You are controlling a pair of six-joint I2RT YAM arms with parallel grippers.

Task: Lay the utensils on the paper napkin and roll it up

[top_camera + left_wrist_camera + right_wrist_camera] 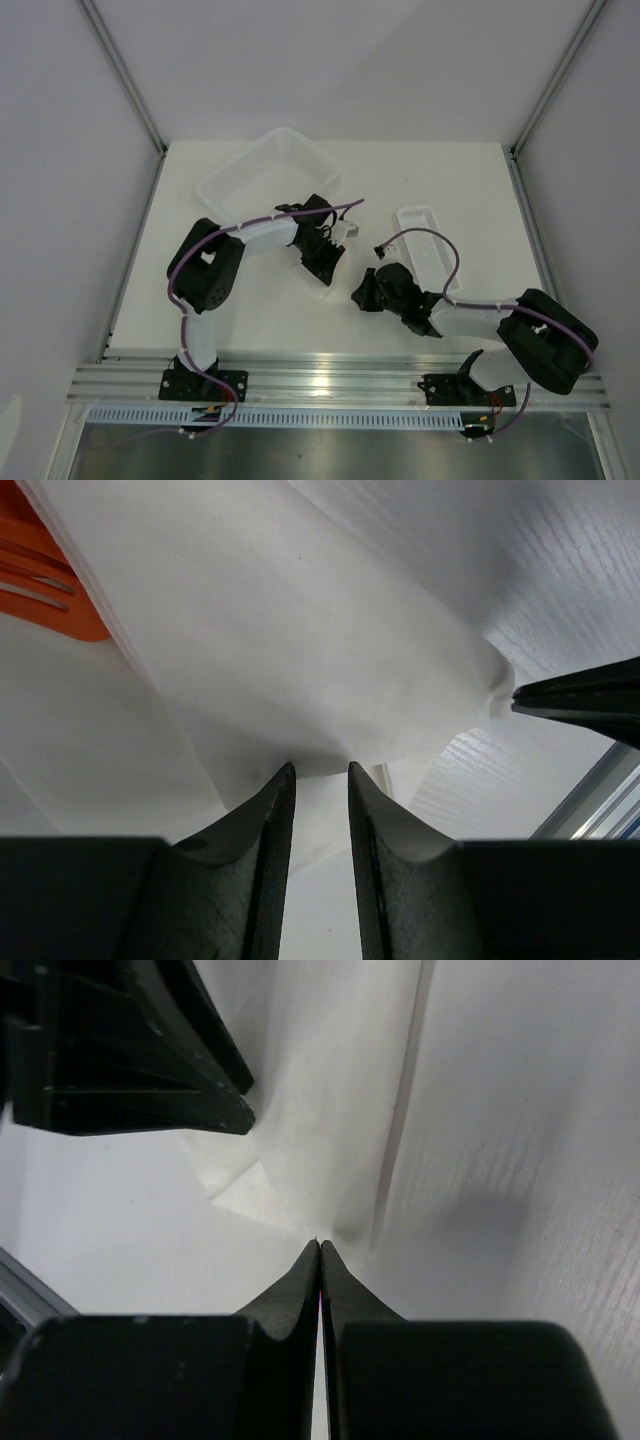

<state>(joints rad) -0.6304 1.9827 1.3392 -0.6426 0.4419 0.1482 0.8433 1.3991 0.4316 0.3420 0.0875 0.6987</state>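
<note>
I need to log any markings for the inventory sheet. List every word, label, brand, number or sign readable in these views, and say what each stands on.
None: no view shows any readable text.
paper napkin: blank.
orange fork: plain, no lettering visible.
mesh basket and narrow tray: no labels seen.
left arm and right arm: nothing legible at this size.

No lettering, label, brand mark or number is legible on the paper napkin [300, 630], the utensils [25, 530], the basket [262, 160] or the worktop [430, 180].
</note>
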